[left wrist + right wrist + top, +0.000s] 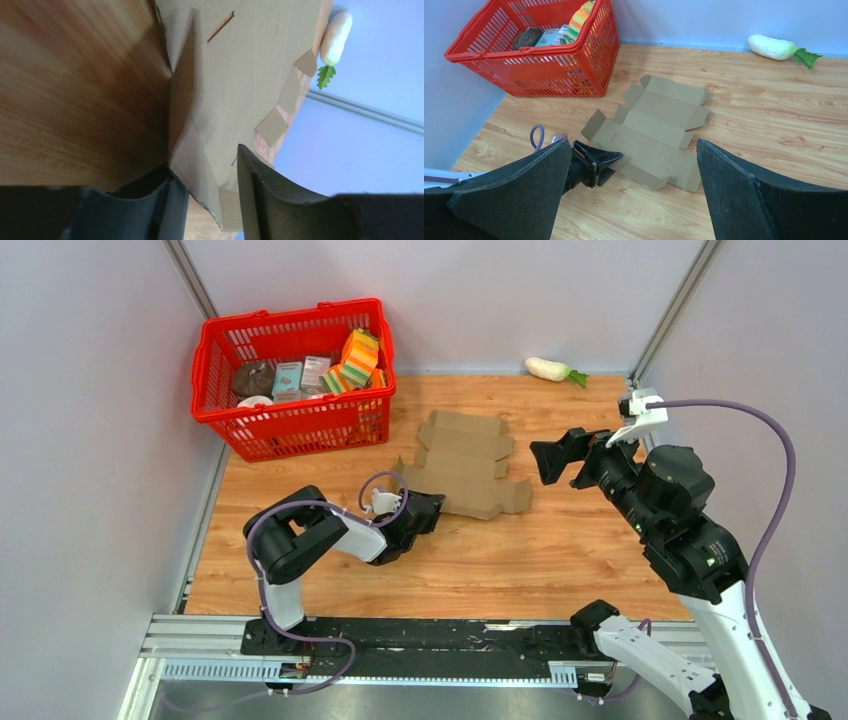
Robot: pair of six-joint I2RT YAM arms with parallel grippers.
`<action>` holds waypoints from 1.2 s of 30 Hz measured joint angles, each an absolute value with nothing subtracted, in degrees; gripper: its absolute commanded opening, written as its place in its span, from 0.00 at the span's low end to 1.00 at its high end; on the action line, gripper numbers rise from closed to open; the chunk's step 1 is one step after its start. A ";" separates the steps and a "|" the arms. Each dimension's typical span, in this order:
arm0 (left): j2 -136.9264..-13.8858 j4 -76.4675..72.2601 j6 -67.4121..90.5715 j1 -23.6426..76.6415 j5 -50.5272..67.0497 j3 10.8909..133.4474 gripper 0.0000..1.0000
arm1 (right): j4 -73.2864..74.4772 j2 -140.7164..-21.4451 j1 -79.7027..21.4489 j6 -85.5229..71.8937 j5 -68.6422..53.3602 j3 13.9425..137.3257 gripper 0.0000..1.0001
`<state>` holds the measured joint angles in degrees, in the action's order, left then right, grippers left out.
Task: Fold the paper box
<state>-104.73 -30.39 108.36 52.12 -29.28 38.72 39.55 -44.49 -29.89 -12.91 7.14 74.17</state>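
Observation:
The paper box [465, 465] is a flat brown die-cut sheet lying unfolded in the middle of the wooden table, with its flaps spread out. My left gripper [430, 512] lies low at the sheet's near-left corner. In the left wrist view the raised edge of the paper box [240, 75] passes between the jaws of the left gripper [205, 160]; one finger touches it and a gap remains at the other. My right gripper [555, 455] hovers wide open above the sheet's right side. The right wrist view looks down between the right gripper [633, 142] fingers at the paper box [654, 135] and the left gripper [599, 162].
A red basket [290, 420] holding several grocery items stands at the back left of the table, also visible as the red basket [524, 50]. A white radish [548, 368] with green leaves lies by the back wall at the right. Walls close in on both sides.

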 measured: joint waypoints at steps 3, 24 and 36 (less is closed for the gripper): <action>-106.89 -35.40 109.14 52.14 -29.52 37.36 0.21 | 39.40 -44.51 -29.89 -13.37 6.96 73.87 1.00; -63.72 -16.03 55.00 43.24 -7.73 24.01 0.00 | 40.34 -62.15 -30.63 -5.89 -0.56 69.32 1.00; -51.24 22.31 27.94 40.73 0.49 42.15 0.00 | 37.19 -67.42 -41.32 2.79 -7.57 71.09 0.90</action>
<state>-51.24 22.31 27.94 40.73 0.49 42.15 37.19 -67.42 -41.32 2.79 -7.57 71.09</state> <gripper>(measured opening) 0.021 0.958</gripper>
